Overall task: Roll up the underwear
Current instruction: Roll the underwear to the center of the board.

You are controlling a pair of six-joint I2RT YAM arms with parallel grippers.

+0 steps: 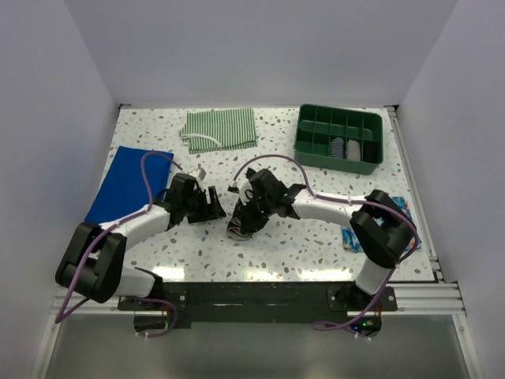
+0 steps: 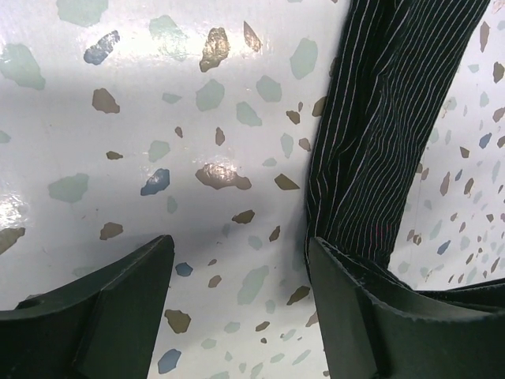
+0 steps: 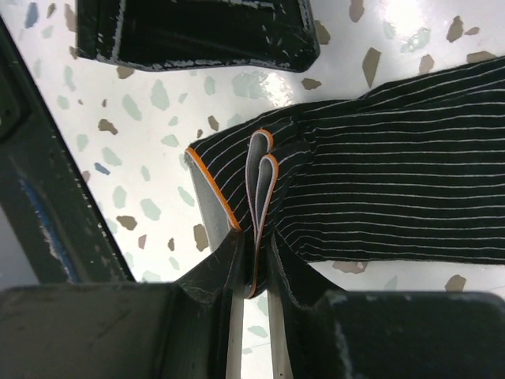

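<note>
The underwear is a black cloth with thin white pinstripes and a grey, orange-edged waistband, bunched at the table's middle. My right gripper is shut on the folded waistband, which stands pinched between its fingertips in the right wrist view. The striped fabric runs off to the right of that view. My left gripper sits just left of the garment, open, with bare speckled table between its fingers. Its right finger lies against the edge of the underwear.
At the back lie a green-and-white striped cloth and a green compartment tray holding rolled items. A blue cloth covers the left side. A blue floral cloth shows behind the right arm near the right edge.
</note>
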